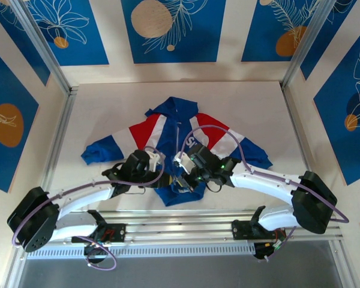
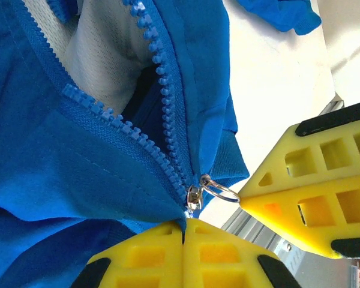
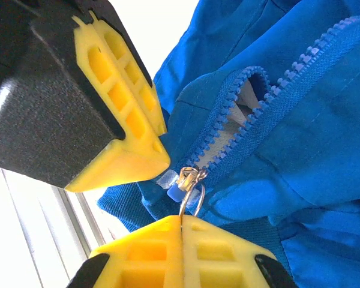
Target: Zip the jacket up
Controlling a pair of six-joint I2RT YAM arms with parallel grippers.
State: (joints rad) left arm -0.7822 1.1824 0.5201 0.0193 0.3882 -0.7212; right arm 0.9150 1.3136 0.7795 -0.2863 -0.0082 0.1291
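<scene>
Close to the near edge of the flat white table [image 1: 108, 108], the left gripper [image 2: 183, 233] has its yellow fingers pressed together on the hem of the one small royal-blue fabric jacket [image 1: 168, 129] with red and white diagonal panels, just below the single silver metal zipper slider [image 2: 194, 198]. Just beside it, the right gripper [image 3: 181, 223] is clamped on the slider's one thin wire ring pull [image 3: 192, 200]. Beyond them two rows of blue zipper teeth [image 2: 162, 90] lie parted, and the jacket spreads, sleeves out, toward the far edge.

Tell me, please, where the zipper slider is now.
In both wrist views the zipper slider sits at the jacket's bottom hem, between the left gripper and the right gripper.
</scene>
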